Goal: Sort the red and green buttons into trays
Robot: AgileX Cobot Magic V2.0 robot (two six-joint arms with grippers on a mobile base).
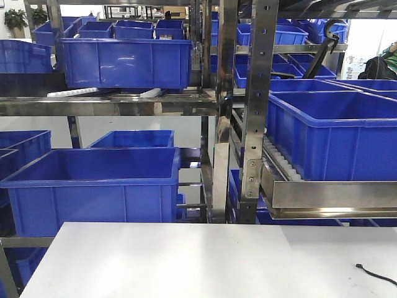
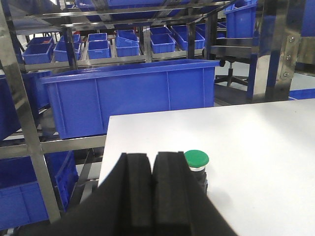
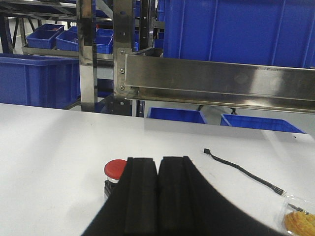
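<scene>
In the left wrist view a green-capped button [image 2: 196, 159] stands upright on the white table, just right of my left gripper [image 2: 150, 157], whose black fingers are pressed together, shut on nothing. The right wrist view shows a red-capped button [image 3: 115, 168] upright on the table, partly hidden behind the left finger of my right gripper [image 3: 159, 161], which is also shut and empty. The trays are out of view. The front view shows neither gripper nor button.
Steel racks [image 1: 254, 112] with deep blue crates [image 1: 93, 183] stand beyond the white table's far edge [image 1: 205, 225]. A thin black cable [image 3: 241, 170] lies on the table to the right. A clear packet with something yellow [image 3: 300, 221] sits at the right edge.
</scene>
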